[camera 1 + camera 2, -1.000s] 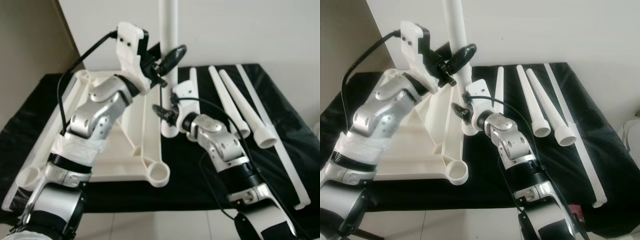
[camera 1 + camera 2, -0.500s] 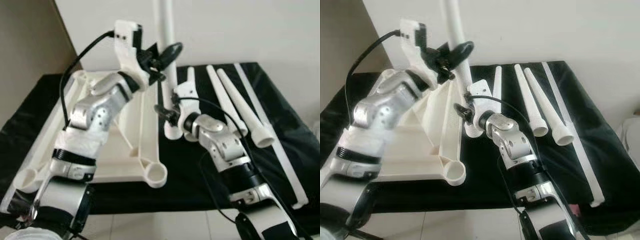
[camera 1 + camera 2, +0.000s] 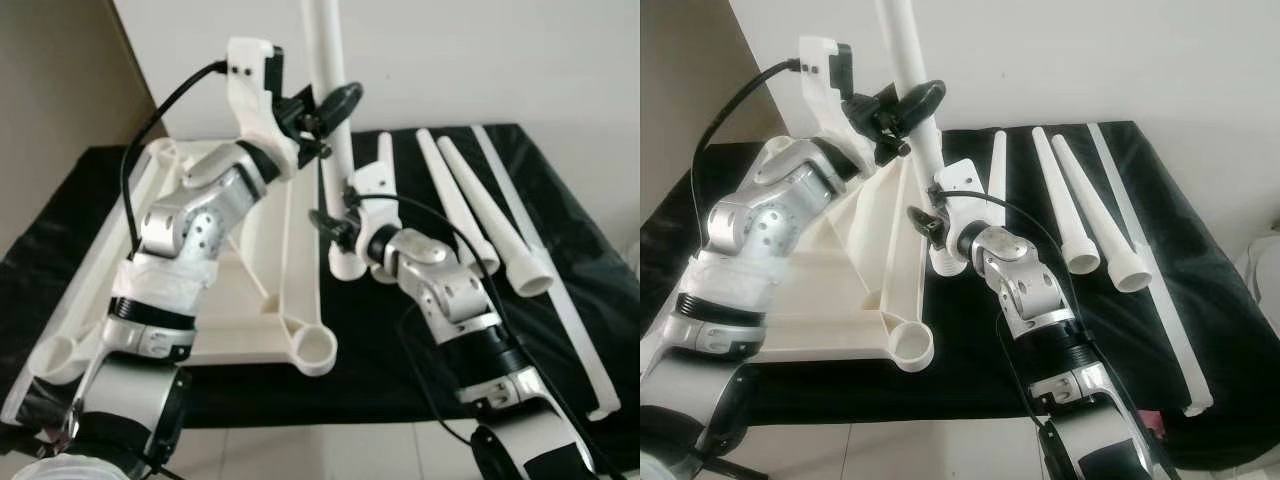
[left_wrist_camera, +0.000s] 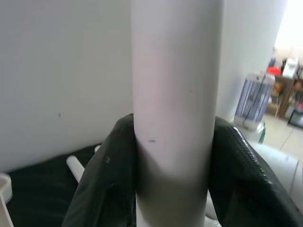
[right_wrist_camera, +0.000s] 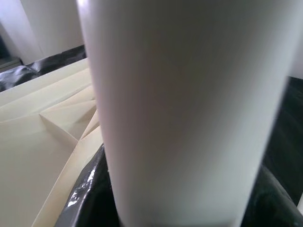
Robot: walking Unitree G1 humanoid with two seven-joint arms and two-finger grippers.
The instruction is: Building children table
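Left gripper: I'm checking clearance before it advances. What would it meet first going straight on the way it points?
The upright white table leg already clamped between the left gripper fingers; past it, probably the white wall.

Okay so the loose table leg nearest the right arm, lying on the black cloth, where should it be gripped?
Grip that lying leg around mid-shaft, coming down from above with fingers across it. It lies flat on the black cloth, tapering away from its wide open end, probably narrow enough there.
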